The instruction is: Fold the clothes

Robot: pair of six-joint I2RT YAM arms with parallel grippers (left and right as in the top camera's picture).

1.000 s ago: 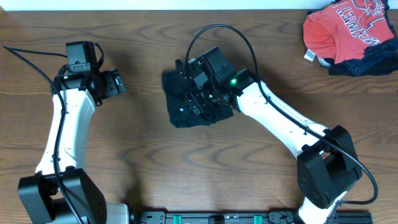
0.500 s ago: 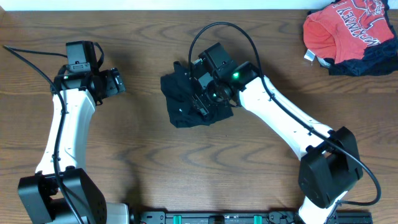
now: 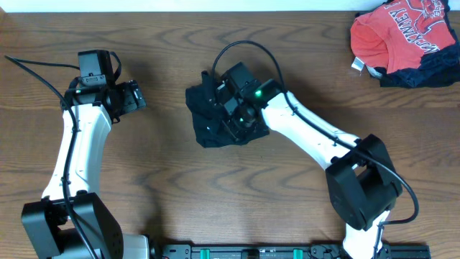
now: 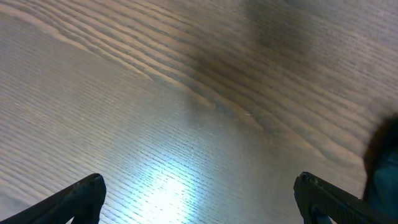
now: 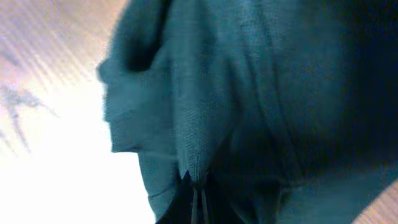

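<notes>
Fingers of the R arm (image 5: 198, 202) are pressed together, nipping a fold of the black soft fabric top (image 5: 249, 93), which fills the R wrist view. From overhead the top (image 3: 205, 119) lies bunched in a dark heap mid-desk, w/ the R arm's head over its right part. Brown wood-grain desk (image 3: 180, 187) lies under it. Fingers of the L arm (image 3: 138, 97) are spread wide, holding nothing, well apart from the top; L wrist view shows both tips over bare wood, w/ a dark edge at far right. Far right corner: crumpled red-orange shirt (image 3: 395, 32) w/ white lettering, lying on a dark navy garment (image 3: 424, 72).
</notes>
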